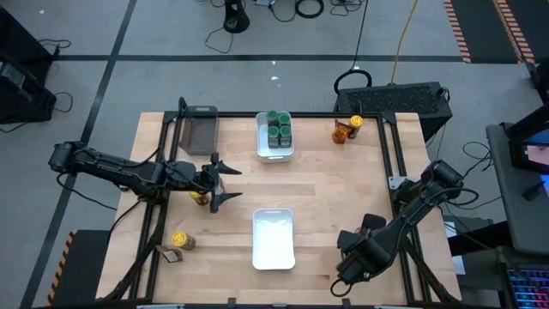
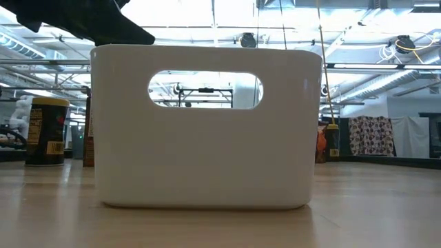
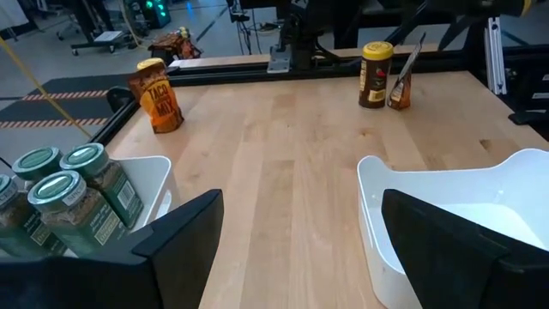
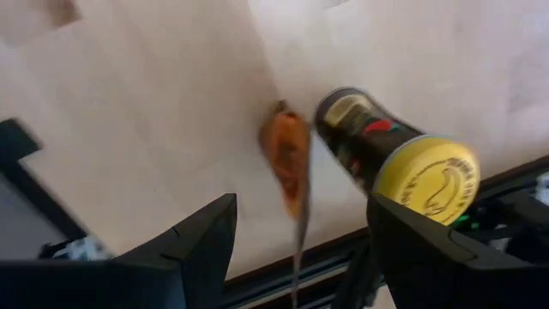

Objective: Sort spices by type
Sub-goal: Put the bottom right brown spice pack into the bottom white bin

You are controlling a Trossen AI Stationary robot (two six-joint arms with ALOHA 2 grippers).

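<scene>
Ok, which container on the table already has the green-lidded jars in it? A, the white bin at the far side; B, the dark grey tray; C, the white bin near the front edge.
A: the high view shows the green-lidded glass spice jars clustered in the far white rectangular plastic bin, while the near white rectangular plastic bin and the dark grey flat tray hold none.

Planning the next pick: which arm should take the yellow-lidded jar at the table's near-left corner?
Left. The open left gripper hovers near that yellow-lidded jar; the right gripper is to the right of the empty white rectangular bin.
</scene>
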